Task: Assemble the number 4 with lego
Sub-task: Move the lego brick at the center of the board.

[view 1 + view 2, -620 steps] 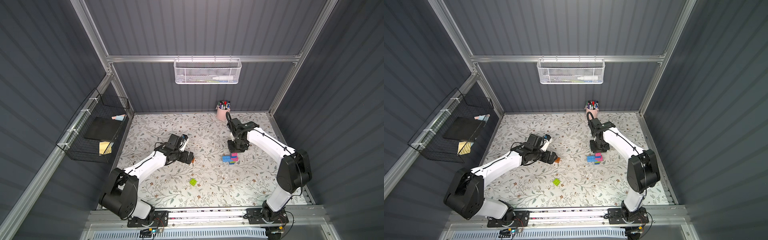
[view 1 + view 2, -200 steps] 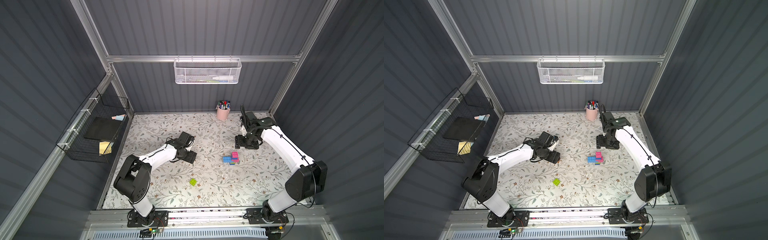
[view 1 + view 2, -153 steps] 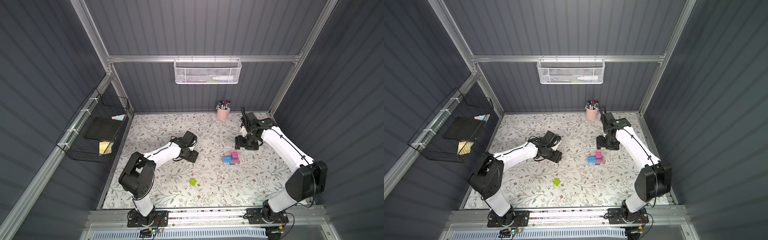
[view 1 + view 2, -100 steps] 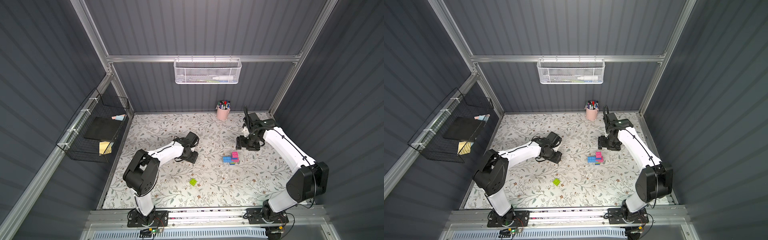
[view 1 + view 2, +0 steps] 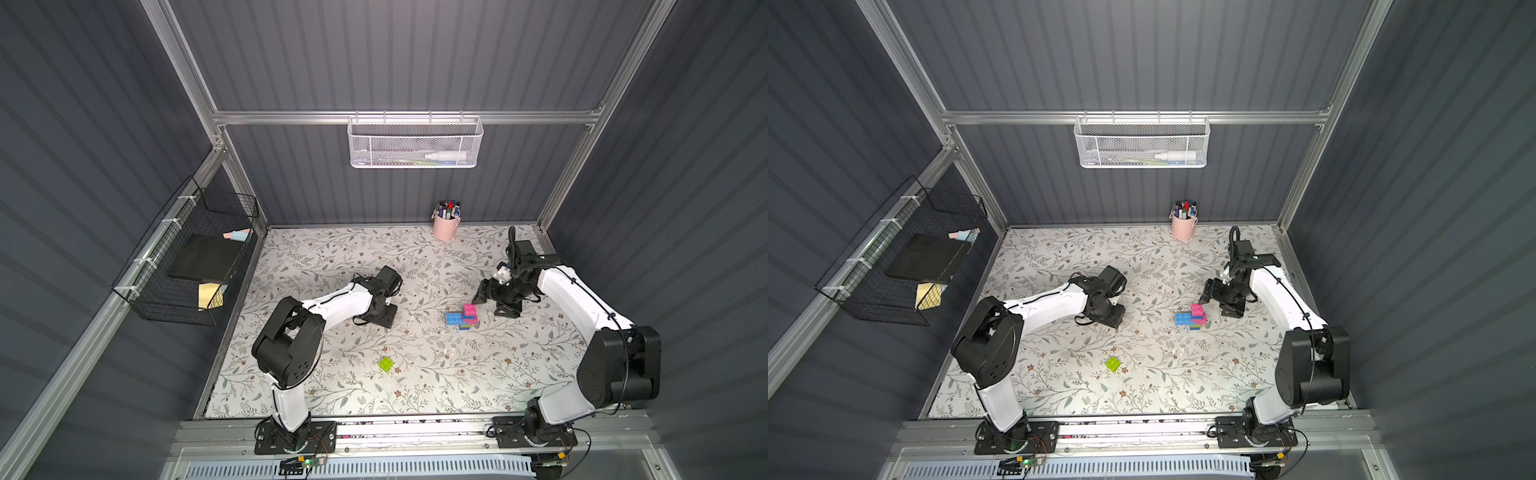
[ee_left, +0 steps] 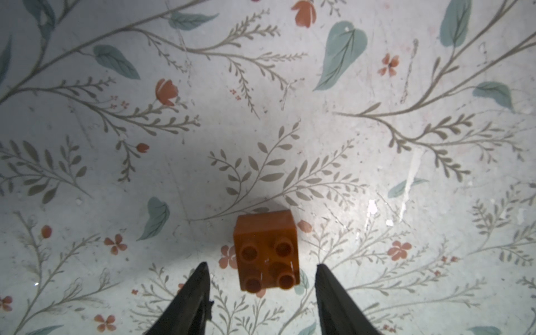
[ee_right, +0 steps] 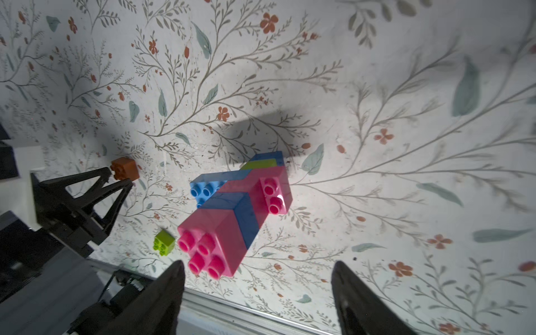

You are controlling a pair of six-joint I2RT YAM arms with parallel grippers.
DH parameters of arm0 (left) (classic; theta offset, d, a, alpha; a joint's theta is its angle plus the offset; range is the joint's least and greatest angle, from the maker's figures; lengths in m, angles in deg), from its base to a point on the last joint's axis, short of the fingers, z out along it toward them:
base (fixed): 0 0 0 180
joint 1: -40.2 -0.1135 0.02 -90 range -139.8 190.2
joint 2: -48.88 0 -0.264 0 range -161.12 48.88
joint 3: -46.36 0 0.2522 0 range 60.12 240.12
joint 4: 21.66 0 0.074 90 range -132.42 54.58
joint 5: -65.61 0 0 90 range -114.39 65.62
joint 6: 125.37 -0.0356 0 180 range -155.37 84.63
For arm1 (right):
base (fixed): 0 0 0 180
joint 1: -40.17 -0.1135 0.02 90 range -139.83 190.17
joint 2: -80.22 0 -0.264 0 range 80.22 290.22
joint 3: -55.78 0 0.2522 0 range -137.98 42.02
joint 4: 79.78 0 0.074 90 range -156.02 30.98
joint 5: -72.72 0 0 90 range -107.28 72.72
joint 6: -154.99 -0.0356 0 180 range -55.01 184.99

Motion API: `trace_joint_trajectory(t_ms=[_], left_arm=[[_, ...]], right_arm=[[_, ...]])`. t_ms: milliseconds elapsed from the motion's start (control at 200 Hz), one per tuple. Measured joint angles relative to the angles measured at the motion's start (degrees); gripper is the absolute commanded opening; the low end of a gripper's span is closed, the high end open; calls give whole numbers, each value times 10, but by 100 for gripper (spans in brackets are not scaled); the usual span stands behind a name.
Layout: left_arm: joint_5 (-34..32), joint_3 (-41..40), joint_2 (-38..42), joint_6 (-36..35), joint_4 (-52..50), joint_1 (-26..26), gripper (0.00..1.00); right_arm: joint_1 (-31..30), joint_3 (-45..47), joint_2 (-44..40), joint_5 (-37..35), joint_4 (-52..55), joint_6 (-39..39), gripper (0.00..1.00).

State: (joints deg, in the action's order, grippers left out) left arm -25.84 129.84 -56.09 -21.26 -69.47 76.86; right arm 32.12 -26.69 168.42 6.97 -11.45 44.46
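Two grippers sit low over the mat [image 5: 332, 257], and neither holds anything. The left gripper [image 6: 261, 265] has its fingers spread. The orange brick [image 6: 266, 252] stands studs-up on the mat, its near part between the two fingertips with a clear gap to each. The rest of it reaches out past the tips. The right gripper [image 7: 258, 262] has its fingers set wide and touches nothing. The 4 [image 7: 237, 203] lies on the mat just ahead of it, apart from both fingers. Its pink end is closest to the fingertips, nearer one finger than the other. Beyond that end come a blue brick and a second pink one. A light-blue bar juts out sideways toward the left gripper, and green and blue pieces sit at the far end. The green brick [image 5: 385, 364] lies alone, well apart from both grippers. It is nearer the left one, on the side toward the arm bases.
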Motion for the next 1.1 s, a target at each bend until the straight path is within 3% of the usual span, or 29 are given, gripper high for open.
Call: trace_joint_trajectory(t_ms=[310, 1100], left_arm=[[-2, 0, -1, 1, 0, 0, 54], [-5, -10, -1, 1, 7, 0, 54]], right_arm=[[42, 88, 0, 103, -124, -75, 83], [71, 156, 76, 192, -290, -164, 88]])
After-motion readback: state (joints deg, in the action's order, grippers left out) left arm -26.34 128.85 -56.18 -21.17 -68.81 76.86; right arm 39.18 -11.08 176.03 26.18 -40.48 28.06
